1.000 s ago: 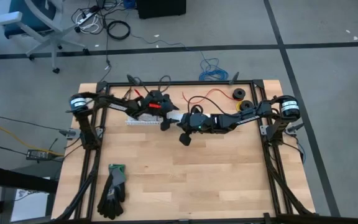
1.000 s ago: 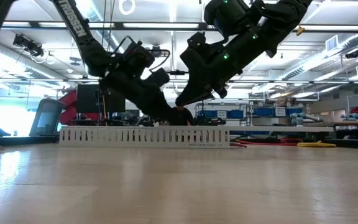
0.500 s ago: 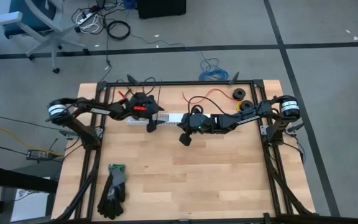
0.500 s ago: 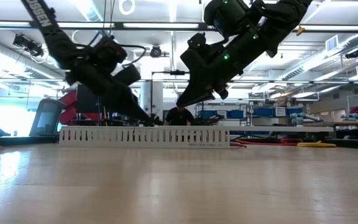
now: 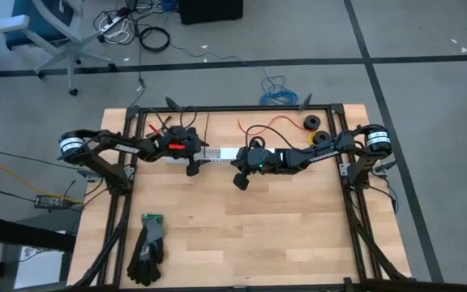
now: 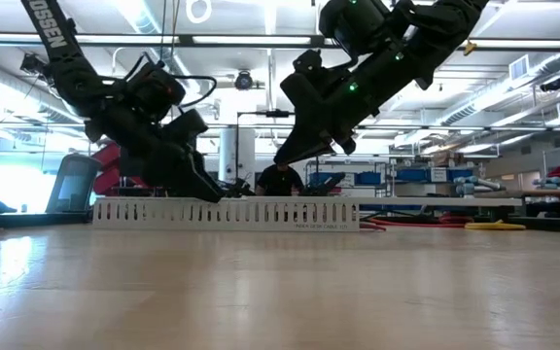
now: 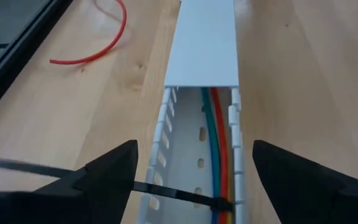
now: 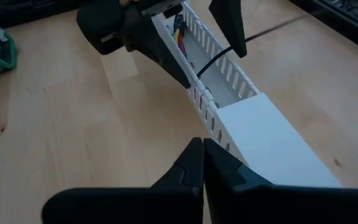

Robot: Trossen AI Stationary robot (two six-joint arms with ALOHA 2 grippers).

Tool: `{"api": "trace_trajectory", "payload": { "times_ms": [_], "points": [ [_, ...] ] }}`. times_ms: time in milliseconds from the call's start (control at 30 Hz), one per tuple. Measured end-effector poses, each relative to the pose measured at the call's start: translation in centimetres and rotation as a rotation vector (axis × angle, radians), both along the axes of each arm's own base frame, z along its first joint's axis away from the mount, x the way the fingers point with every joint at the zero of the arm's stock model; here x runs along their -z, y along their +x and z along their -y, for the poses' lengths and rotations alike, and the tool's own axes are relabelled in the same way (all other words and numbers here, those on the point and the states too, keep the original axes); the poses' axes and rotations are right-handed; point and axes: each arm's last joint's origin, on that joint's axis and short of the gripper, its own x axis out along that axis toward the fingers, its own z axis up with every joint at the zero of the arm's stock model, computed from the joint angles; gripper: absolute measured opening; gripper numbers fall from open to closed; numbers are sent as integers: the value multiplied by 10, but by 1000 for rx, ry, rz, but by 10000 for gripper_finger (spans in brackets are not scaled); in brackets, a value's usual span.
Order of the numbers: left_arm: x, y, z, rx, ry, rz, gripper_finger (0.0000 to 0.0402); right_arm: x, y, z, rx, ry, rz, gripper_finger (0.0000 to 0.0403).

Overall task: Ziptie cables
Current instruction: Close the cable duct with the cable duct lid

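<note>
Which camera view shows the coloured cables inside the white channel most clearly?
The left wrist view: the cables lie along the open white channel, in plain sight. The right wrist view shows only a glimpse of them. The high and low views hide them.

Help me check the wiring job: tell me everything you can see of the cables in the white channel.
The cables are a thin bundle of green, blue, orange and red wires, lying side by side along the floor of the white slotted channel, against one slotted wall. They run lengthwise and pass under the flat white cover. A black zip tie crosses the channel over them. The open left gripper straddles the channel without touching them. No connector shows.
</note>
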Motion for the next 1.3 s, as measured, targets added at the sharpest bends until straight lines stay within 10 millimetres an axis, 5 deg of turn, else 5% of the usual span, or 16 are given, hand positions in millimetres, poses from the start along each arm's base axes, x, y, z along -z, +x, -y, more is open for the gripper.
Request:
{"api": "trace_trajectory", "payload": {
  "times_ms": [400, 733, 1067, 1200, 1300],
  "points": [
    [28, 2, -2, 15, -11, -104, 328, -1, 0, 0, -1, 0, 9, 0],
    [27, 4, -2, 18, 2, -77, 293, 0, 0, 0, 2, 1, -4, 0],
    [27, 5, -2, 22, 2, -71, 255, 7, -7, 30, 116, 42, -70, 0],
    [27, 5, -2, 19, 5, -69, 252, 33, -3, 52, 112, 180, -111, 0],
    [27, 5, -3, 17, 7, -68, 251, 49, 20, 66, 69, 255, -94, 0]
  ]
}}
